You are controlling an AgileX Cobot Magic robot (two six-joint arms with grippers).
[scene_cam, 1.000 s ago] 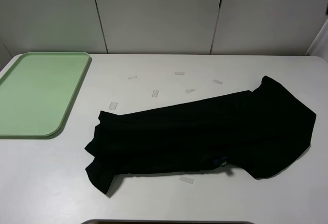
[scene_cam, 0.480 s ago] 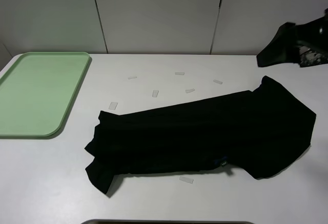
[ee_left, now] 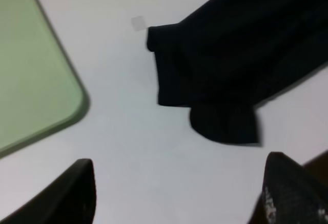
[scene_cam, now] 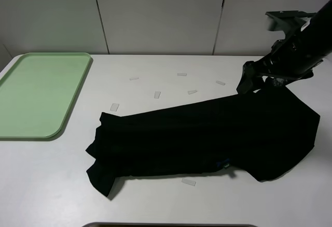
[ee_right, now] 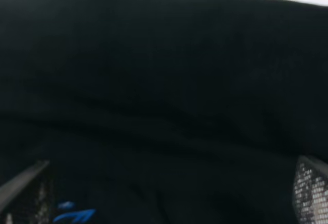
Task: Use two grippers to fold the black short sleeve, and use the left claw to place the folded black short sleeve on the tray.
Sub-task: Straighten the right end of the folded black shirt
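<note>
The black short sleeve point(scene_cam: 207, 133) lies crumpled across the middle and right of the white table, with a blue label point(scene_cam: 224, 163) near its front edge. At the far left sits the pale green tray point(scene_cam: 36, 92), with nothing on it. My right gripper point(scene_cam: 249, 83) hangs over the shirt's far right corner, jaws open, and its wrist view is filled with black cloth point(ee_right: 164, 96). My left gripper point(ee_left: 179, 198) is open above bare table, holding nothing, with the shirt's sleeve end point(ee_left: 220, 80) and the tray corner point(ee_left: 31, 80) ahead of it. It does not show in the exterior view.
Several small pale tape strips point(scene_cam: 157, 95) are scattered on the table behind the shirt, and one strip point(scene_cam: 189, 182) lies in front of it. A dark slab's edge point(scene_cam: 166, 225) shows at the near table edge. White wall panels stand behind the table.
The right arm has come into view from the right and moved left and down over the shirt's far right corner. The shirt and tray have not moved.
</note>
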